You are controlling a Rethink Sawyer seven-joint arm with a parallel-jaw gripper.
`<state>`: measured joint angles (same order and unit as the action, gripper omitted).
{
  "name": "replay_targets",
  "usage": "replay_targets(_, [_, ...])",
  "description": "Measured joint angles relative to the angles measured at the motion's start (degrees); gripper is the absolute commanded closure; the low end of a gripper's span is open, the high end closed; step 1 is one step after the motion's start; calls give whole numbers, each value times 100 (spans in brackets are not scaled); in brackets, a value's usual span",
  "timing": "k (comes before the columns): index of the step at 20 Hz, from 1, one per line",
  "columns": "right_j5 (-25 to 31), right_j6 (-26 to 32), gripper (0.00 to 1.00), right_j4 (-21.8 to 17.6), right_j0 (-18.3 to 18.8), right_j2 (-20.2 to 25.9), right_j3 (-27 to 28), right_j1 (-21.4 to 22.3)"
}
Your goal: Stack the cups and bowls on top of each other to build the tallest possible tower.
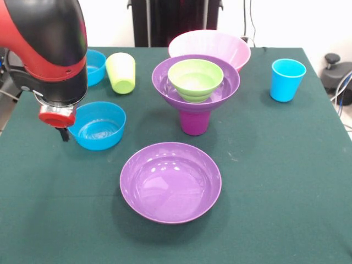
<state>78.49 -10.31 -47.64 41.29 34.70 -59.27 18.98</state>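
Observation:
The tower stands mid-table: a purple cup (194,123) carries a wide purple bowl (165,82), and the small ribbed green bowl (195,78) is nested in that. No blue bowl is on it. My gripper (63,131) hangs at the left, just beside the left rim of a small blue bowl (100,126). The second small blue bowl (97,66) is partly hidden behind the arm. The other wide purple bowl (170,181) lies in front. The lime green cup (121,72), the light blue cup (287,80) and the big pink bowl (212,47) stand apart. The orange cup is out of view.
The red and black arm (47,49) fills the upper left corner. The green table top (286,181) ends near the light blue cup on the right. The robot's black pedestal (176,19) stands behind the pink bowl.

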Motion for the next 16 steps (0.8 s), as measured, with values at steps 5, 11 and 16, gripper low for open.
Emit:
replay_targets(5, [-1, 0, 0, 54, 78, -14, -6, -51])
replay_targets(11, [-136, 0, 0, 233, 186, -15, -72, -68])
replay_targets(16, [-531, 0, 0, 419, 307, -7, -177, -124])
